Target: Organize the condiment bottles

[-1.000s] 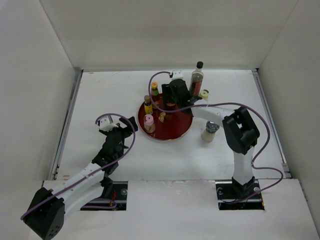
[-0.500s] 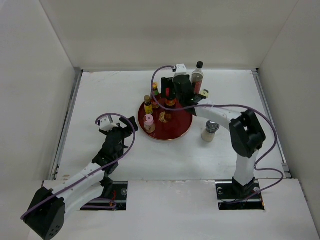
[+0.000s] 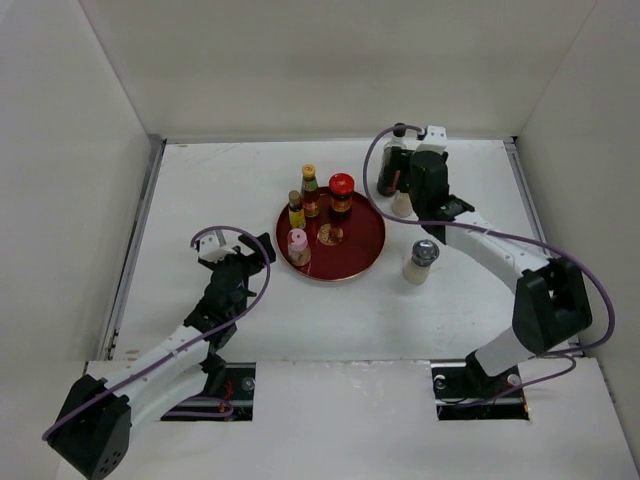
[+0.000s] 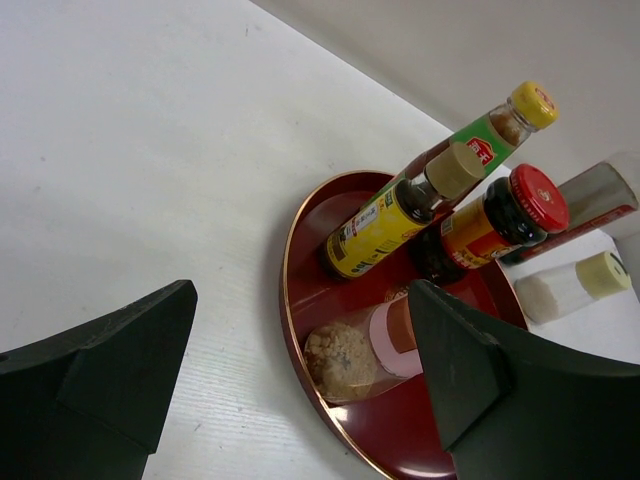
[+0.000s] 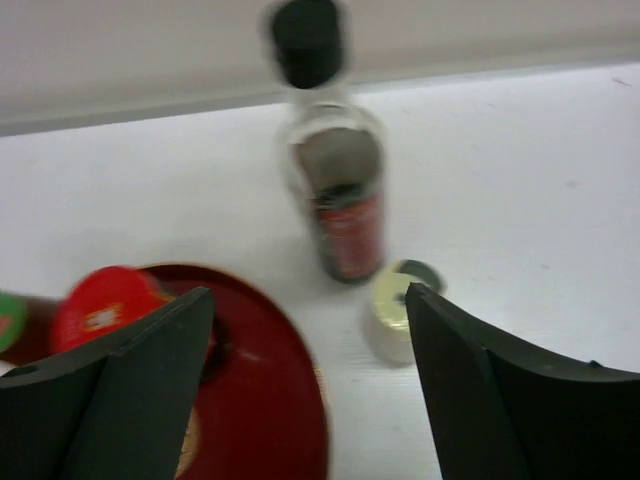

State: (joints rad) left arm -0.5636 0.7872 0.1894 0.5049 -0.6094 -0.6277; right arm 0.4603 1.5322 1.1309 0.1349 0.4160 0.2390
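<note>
the right fingers [image 5: 150,370] stand wide open and hold nothing. the tall bottle [image 5: 335,190] stands upright on the desk [image 3: 200,190] straight ahead of their gap, toward the far edge and just off the right side of the tray [image 3: 362,248]. the cream bottle [image 5: 392,322] sits just beside it, nearer the right-hand finger, so a straight reach forward would likely risk nudging it. the left fingers [image 4: 110,370], also open and empty, hover by the tray's left side, well apart from both, so the right arm is nearer.
</note>
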